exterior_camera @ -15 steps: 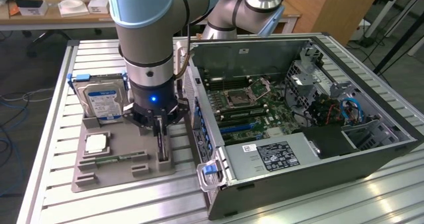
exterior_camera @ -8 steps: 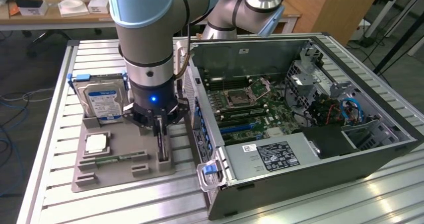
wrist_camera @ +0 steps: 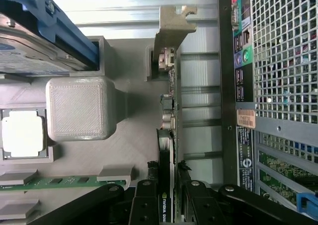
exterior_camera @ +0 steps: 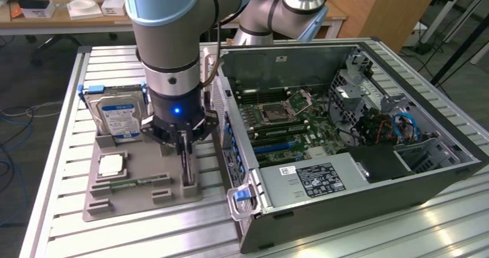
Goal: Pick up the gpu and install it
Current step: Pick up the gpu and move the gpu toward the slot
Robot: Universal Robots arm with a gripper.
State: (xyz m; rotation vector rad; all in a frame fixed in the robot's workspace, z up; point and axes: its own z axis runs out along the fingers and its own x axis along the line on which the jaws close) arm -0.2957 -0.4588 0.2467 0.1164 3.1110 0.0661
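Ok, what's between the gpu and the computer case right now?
Just bare slatted table between the gpu and the computer case; the wrist view shows it.

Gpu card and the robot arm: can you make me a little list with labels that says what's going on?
end effector: closed on the gpu, one finger on each flat side
gpu: standing on its edge in the gray tray, next to the computer case
hard drive: upright in the tray
memory stick: lying flat in the tray
computer case: side open
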